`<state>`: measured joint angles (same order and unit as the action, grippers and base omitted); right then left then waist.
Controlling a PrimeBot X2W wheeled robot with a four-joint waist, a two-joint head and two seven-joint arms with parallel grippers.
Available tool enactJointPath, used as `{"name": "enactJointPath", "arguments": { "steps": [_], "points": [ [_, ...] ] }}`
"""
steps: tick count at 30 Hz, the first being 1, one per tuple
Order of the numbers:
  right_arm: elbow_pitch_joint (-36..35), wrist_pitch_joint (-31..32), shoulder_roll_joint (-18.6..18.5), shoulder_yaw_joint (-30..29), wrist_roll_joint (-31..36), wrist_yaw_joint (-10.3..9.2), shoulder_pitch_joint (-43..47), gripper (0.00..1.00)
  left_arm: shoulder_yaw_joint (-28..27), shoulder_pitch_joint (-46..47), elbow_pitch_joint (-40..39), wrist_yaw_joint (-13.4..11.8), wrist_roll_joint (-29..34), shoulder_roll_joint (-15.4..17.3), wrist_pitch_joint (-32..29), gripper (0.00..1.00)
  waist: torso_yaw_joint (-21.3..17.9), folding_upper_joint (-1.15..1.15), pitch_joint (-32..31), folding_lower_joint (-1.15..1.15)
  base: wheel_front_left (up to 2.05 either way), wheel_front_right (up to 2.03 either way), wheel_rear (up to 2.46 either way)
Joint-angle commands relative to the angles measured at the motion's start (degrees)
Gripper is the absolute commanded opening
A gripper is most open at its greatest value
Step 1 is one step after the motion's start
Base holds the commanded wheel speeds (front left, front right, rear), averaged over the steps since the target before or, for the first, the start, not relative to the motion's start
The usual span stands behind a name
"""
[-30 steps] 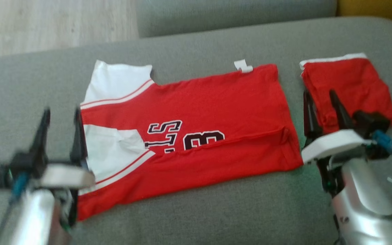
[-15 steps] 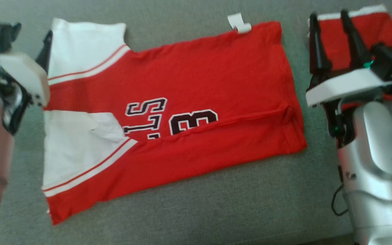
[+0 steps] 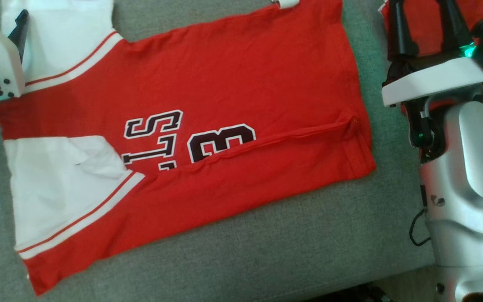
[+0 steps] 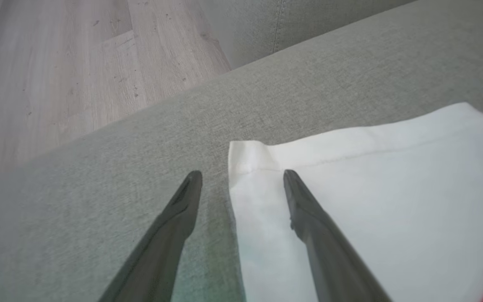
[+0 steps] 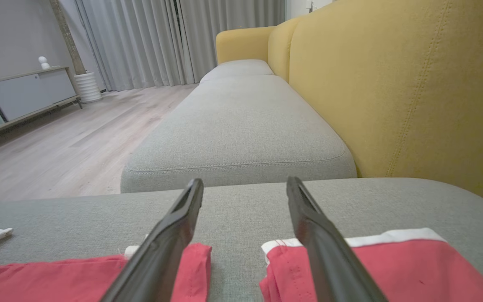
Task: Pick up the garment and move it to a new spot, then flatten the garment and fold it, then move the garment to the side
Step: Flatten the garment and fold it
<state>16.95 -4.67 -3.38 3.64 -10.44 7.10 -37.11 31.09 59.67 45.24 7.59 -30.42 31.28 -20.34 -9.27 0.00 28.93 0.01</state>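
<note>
- The garment, a red jersey with white sleeves, lay spread on the grey sofa cushion. Its sleeve end was at the robot's left and its hem at the robot's right.
- 1 long edge was already turned up over the lower part of the black lettering. The fold looked partly done and the far long edge looked unfolded.
- The left gripper stood spread wide and held nothing. In the left wrist view 1 finger was over bare cushion and the other over the far white sleeve, straddling its outer corner.
- The right gripper was likewise spread and empty. It sat over the gap between the jersey's far hem corner and a second red piece with a white band, which lay just beside the jersey.
- Judged step: pinch the 2 far corners and bring that edge over toward the near fold.
- To do it well:
  - the left should drop until the lower finger slides under the sleeve corner, taking every layer there
  - the right should shift toward the jersey's corner, so it does not catch the neighbouring red piece
  - both should close before lifting, rise together and keep the edge taut between them
  - the edge should be laid parallel to the existing fold
- Risk: the sleeve is loose cloth and may bunch under a shallow grip.
</note>
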Motion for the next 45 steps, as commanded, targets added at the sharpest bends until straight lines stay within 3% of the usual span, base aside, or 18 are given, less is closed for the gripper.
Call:
{"name": "enactJointPath", "arguments": {
  "steps": [1, 12, 20, 21, 22, 23, 26, 30, 38, 45],
  "points": [
    [-2.4, 0.1, 0.5, 0.7, -0.2, 0.39, -1.0, 1.00, -0.6, 3.4, -0.4, -0.1, -1.2, 3.5, -0.2, 1.00, -0.6, 0.00, 1.0, -0.01, 0.00, 0.00, 0.00],
    [-3.4, 0.8, 0.5, -0.9, 1.6, 0.39, -1.7, 1.00, 3.9, 8.1, 4.7, -0.1, -3.3, 3.9, -1.9, 1.00, -1.2, 0.00, 3.2, -0.01, 0.00, 0.00, 0.00],
    [-3.5, 1.3, 0.5, -3.0, 2.0, 0.39, -2.3, 1.00, 10.3, 7.4, 1.8, -0.1, -11.4, 4.1, -6.3, 1.00, -0.9, 0.00, 2.7, -0.01, 0.00, 0.00, 0.00],
    [-3.5, 1.3, 0.5, -2.9, 1.9, 0.39, -2.4, 1.00, 10.9, 7.4, 1.5, -0.1, -12.1, 4.4, -6.6, 0.88, -0.9, 0.00, 2.6, -0.01, 0.00, 0.00, 0.00],
    [-3.4, 1.4, 0.5, -2.8, 1.8, 0.39, -2.5, 1.00, 11.4, 7.4, 1.2, -0.1, -12.9, 4.6, -7.0, 0.27, -0.8, 0.00, 2.6, -0.01, 0.00, 0.00, 0.00],
    [-3.3, 1.4, 0.5, -2.7, 1.8, 0.39, -2.6, 1.00, 11.9, 7.4, 0.9, -0.1, -13.8, 4.7, -7.3, 0.00, -0.7, 0.00, 2.5, -0.01, 0.00, 0.00, 0.00],
    [-2.9, 1.7, 0.5, -2.6, 1.9, 0.39, -2.9, 1.00, 12.5, 7.7, 0.5, -0.1, -15.3, 4.8, -5.9, 0.00, 0.0, 0.00, 1.9, -0.01, 0.00, 0.00, 0.00],
    [-1.4, 3.5, 0.1, -0.7, 2.7, 0.39, -3.4, 1.00, 11.7, 8.3, 1.6, -0.1, -15.4, 3.6, 0.5, 0.00, 1.2, 0.00, 0.5, -0.01, 0.00, 0.00, 0.00],
    [6.4, 12.9, -5.1, 4.2, 0.0, 0.39, -5.9, 1.00, 12.9, 7.3, 0.3, -0.3, -12.8, -0.1, 12.4, 0.00, 7.9, 0.00, -3.9, -0.01, 0.00, 0.00, 0.00],
    [14.6, 19.2, -9.9, 7.6, -1.4, 0.39, -9.3, 1.00, 15.0, 3.4, -5.5, -1.4, -10.7, -1.9, 17.7, 0.00, 13.6, 0.00, -5.8, -0.01, 0.00, 0.00, 0.00]
  ]
}}
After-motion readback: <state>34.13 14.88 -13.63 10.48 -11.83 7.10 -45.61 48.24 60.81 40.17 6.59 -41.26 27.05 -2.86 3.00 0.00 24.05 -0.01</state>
